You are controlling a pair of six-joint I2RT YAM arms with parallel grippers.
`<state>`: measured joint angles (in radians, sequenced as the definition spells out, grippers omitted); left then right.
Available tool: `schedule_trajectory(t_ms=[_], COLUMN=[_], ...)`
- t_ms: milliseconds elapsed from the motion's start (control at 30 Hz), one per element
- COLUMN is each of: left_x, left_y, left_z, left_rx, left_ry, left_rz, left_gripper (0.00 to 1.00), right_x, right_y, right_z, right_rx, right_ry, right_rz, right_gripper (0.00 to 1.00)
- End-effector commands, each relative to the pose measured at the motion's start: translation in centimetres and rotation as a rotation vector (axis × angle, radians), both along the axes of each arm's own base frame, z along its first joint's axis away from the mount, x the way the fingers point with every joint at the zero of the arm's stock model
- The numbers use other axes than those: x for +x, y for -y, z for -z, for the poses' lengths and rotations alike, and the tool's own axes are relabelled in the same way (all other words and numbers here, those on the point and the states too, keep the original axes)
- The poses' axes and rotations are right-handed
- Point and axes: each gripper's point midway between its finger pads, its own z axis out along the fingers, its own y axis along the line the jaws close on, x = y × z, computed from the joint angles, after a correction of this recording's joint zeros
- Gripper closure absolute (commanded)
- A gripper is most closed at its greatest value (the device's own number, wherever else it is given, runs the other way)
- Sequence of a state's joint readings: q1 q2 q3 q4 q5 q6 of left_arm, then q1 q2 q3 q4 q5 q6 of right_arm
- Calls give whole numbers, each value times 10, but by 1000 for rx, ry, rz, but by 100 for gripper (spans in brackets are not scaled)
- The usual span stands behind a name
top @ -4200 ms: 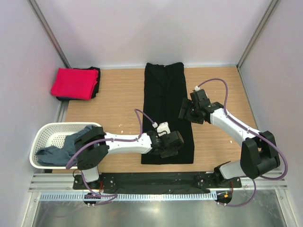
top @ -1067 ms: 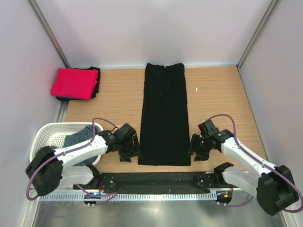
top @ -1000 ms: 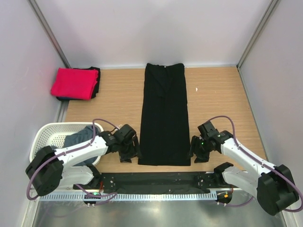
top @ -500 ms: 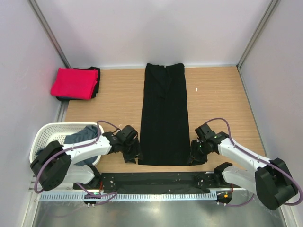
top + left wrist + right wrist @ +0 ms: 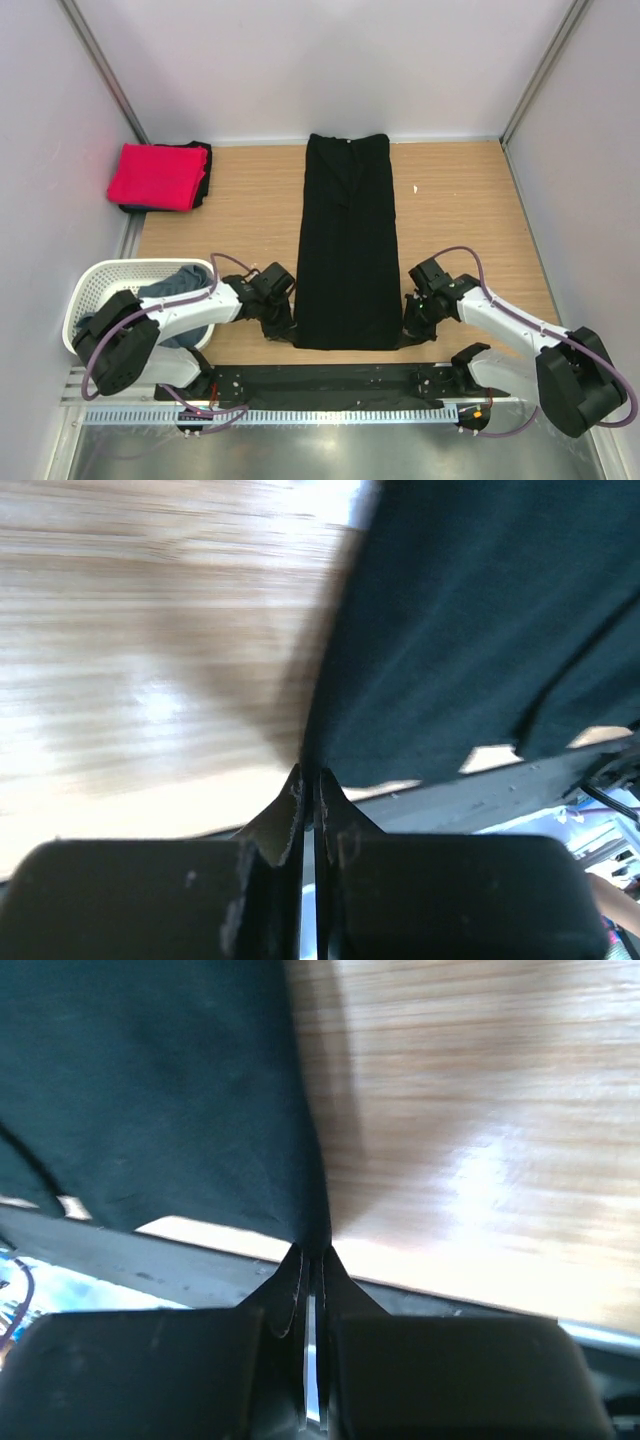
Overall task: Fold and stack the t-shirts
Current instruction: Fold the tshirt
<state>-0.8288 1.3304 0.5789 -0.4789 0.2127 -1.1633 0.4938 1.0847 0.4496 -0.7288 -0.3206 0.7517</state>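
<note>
The wooden counter [image 5: 470,200] takes up most of the top view. The black t-shirt [image 5: 347,240] is laid out flat down the middle of it as one long narrow strip, running from the back wall almost to the near edge.

Over on the left near corner there's the white lattice basket [image 5: 100,275], half hanging off the counter edge, with the grey-blue tee [image 5: 160,292] bunched up inside it. The red tee [image 5: 155,176] sits folded in the far left corner, on top of some dark cloth [image 5: 203,172] that pokes out at the side.

Both arms are down low at the strip's near end, one per corner. The left pincer [image 5: 283,326] is at the near left corner, and in its wrist cam the fingers [image 5: 290,800] are pretty much pressed together with the black cloth edge [image 5: 480,630] running right into the tips. The right pincer [image 5: 413,326] mirrors it at the near right corner, closed tight with the fabric [image 5: 150,1080] pinched in between.
</note>
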Motion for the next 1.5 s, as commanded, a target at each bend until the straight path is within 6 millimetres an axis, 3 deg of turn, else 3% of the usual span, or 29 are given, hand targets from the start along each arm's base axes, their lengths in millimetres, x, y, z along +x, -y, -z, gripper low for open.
schedule_trajectory(t_ms=[0, 67, 100, 167, 200, 233, 300, 333, 367, 400, 467, 500, 533, 600, 667, 733, 767, 800, 833, 900, 967, 1000, 1033, 1133, 1267, 1467], left_x=[12, 14, 24, 28, 42, 48, 63, 76, 82, 96, 118, 128, 144, 163, 187, 203, 217, 225, 231, 252, 267, 279, 285, 301, 314, 332], left_y=[10, 11, 19, 17, 22, 22, 22, 18, 16, 22, 15, 15, 16, 18, 24, 26, 26, 26, 25, 21, 20, 21, 21, 27, 26, 14], left_z=[-29, -40, -56, -69, -85, -88, -103, -101, -102, -115, -112, -112, -122, -119, -131, -123, -133, -122, -122, -126, -118, -126, -116, -109, -96, -84], left_rx=[-17, -11, -26, 4, -1, 21, 41, 60, 68, 50, 75, 73, 51, 50, 16, 26, 14, 23, 22, 11, 5, -18, -14, -16, 15, 70], left_ry=[41, 45, 84, 89, 132, 149, 179, 173, 171, 203, 204, 206, 228, 233, 271, 263, 289, 268, 269, 289, 283, 306, 288, 298, 300, 317], left_rz=[33, 44, 52, 71, 67, 94, 99, 91, 88, 82, 69, 62, 46, 56, 53, 79, 70, 76, 73, 48, 43, 38, 48, 74, 95, 111], left_gripper=[100, 100, 100, 100, 100, 100, 100, 100, 100, 100, 100, 100, 100, 100, 100, 100, 100, 100, 100, 100, 100, 100, 100, 100, 100, 100], right_x=[15, 26, 39, 49, 57, 72, 89, 103, 112, 130, 149, 164, 174, 198, 223, 252, 259, 271, 278, 294, 305, 313, 316, 327, 338, 351], right_y=[-11, -21, -28, -33, -34, -40, -43, -48, -49, -52, -44, -42, -38, -25, -23, -24, -28, -30, -30, -31, -30, -27, -23, -18, -6, 3], right_z=[-27, -43, -58, -65, -70, -85, -88, -102, -99, -113, -112, -122, -123, -121, -133, -137, -139, -148, -138, -141, -130, -130, -126, -112, -95, -88], right_rx=[29, 57, 78, 68, 56, 64, 33, 44, 27, 31, 2, 6, 0, -3, 35, 84, 109, 118, 106, 93, 71, 52, 39, 28, 14, 1], right_ry=[32, 43, 74, 60, 77, 114, 116, 148, 131, 174, 171, 206, 220, 225, 275, 321, 329, 359, 340, 372, 361, 377, 369, 348, 320, 321], right_rz=[2, 0, 0, -5, -12, -14, -14, -19, -13, -3, 16, 30, 35, 77, 84, 107, 103, 97, 92, 87, 85, 87, 93, 108, 123, 131], right_gripper=[99, 99, 99, 99, 98, 99, 99, 99, 99, 99, 99, 99, 99, 99, 99, 99, 99, 99, 99, 99, 99, 99, 99, 99, 99, 99])
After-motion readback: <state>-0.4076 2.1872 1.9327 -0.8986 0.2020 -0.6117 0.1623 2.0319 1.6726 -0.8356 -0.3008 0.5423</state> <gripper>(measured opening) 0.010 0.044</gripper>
